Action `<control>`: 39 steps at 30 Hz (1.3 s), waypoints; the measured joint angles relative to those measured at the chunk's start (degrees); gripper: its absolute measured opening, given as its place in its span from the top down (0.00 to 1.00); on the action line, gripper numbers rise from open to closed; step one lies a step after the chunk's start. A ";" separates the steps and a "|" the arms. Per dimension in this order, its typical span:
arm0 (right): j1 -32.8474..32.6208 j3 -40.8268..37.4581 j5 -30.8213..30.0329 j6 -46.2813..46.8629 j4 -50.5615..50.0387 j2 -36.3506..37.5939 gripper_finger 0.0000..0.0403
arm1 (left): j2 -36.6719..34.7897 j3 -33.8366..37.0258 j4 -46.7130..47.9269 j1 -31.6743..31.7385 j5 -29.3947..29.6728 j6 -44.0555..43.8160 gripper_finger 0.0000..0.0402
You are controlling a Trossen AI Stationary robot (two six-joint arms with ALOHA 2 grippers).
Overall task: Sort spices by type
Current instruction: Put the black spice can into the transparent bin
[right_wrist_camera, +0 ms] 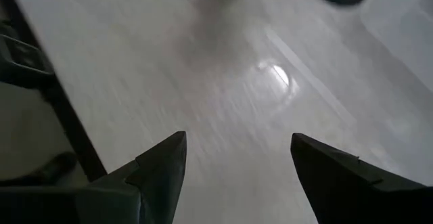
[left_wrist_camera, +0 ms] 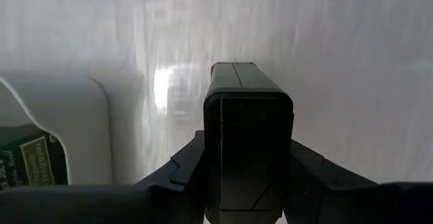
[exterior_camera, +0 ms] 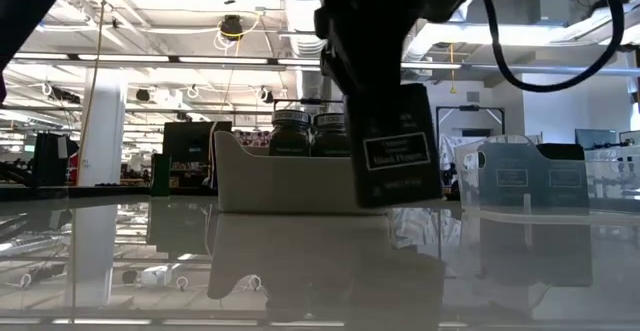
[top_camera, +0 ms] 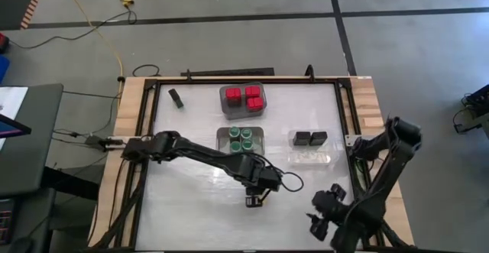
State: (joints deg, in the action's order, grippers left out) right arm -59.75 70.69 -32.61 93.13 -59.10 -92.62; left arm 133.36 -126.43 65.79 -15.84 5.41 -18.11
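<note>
My left gripper (top_camera: pixel 254 199) hangs over the table's near middle, shut on a dark rectangular spice tin (exterior_camera: pixel 395 156) with a white label. Three red-topped containers sit in a grey bin (top_camera: pixel 243 100) at the far middle. Several green-lidded jars stand in a bin (top_camera: pixel 241 140) at mid-table. Two dark tins (top_camera: pixel 309 137) stand in a clear bin to its right. Another dark tin (top_camera: pixel 176 98) lies on the table at the far left. My right gripper (top_camera: pixel 321 215) is open near the near right corner, with nothing between its fingers (right_wrist_camera: pixel 162 166). My left gripper pinches the dark tin between its two fingers, one on each of two opposite sides (left_wrist_camera: pixel 211 163), at the tin's upper end. The fingers come steeply from above, pointing down. The tin hangs below them, slightly tilted and clear of the table.
The bin of green-lidded jars (exterior_camera: pixel 285 176) stands just beyond the held tin, and the clear bin (exterior_camera: pixel 525 176) is to its right. Bare white tabletop (top_camera: pixel 191 199) lies around both grippers. A dark frame (top_camera: pixel 149 123) runs round the table's edges.
</note>
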 joint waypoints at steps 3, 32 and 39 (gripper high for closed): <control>-1.33 -3.83 -2.84 -1.47 3.16 3.49 0.28 | 0.97 -1.09 0.08 0.17 0.00 -2.75 0.67; -3.65 -9.87 -3.33 -2.92 3.07 8.35 0.28 | 0.68 -1.07 -0.87 1.31 -1.09 -17.27 0.55; -3.63 -9.87 -3.33 -3.02 3.02 8.35 0.28 | 0.69 -1.07 -1.06 1.44 -1.11 -17.07 0.55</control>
State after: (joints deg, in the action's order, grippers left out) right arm -63.37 60.82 -35.94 90.11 -56.07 -84.27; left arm 134.05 -127.50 64.73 -14.39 4.29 -35.18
